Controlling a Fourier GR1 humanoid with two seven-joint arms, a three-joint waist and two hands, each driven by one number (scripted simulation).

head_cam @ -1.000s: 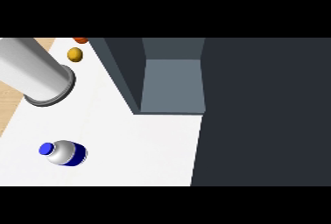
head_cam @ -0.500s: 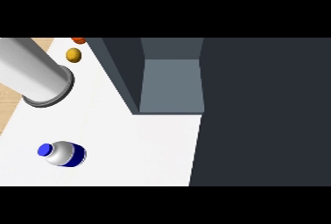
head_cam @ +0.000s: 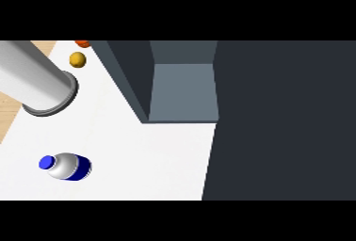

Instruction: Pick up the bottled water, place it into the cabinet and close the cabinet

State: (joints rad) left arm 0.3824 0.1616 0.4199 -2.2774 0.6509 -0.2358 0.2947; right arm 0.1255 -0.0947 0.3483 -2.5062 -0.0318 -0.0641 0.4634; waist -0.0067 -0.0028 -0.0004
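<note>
The bottled water (head_cam: 68, 166) stands upright on the white counter (head_cam: 146, 160) at the lower left, its blue cap (head_cam: 47, 162) on top and a blue band round its silver-white body. To its upper right stands the dark cabinet (head_cam: 128, 75), with its grey inside (head_cam: 182, 92) showing. A thick grey cylinder (head_cam: 38, 80), like a forearm, slants in from the upper left and ends in a dark ring; no hand shows on it. Neither hand is visible.
A wide dark panel (head_cam: 285, 117) fills the right side of the view, next to the cabinet's opening. A small yellow-orange object (head_cam: 77, 60) and a red-orange one (head_cam: 83, 43) lie at the top left. A wooden strip (head_cam: 8, 110) borders the counter's left edge.
</note>
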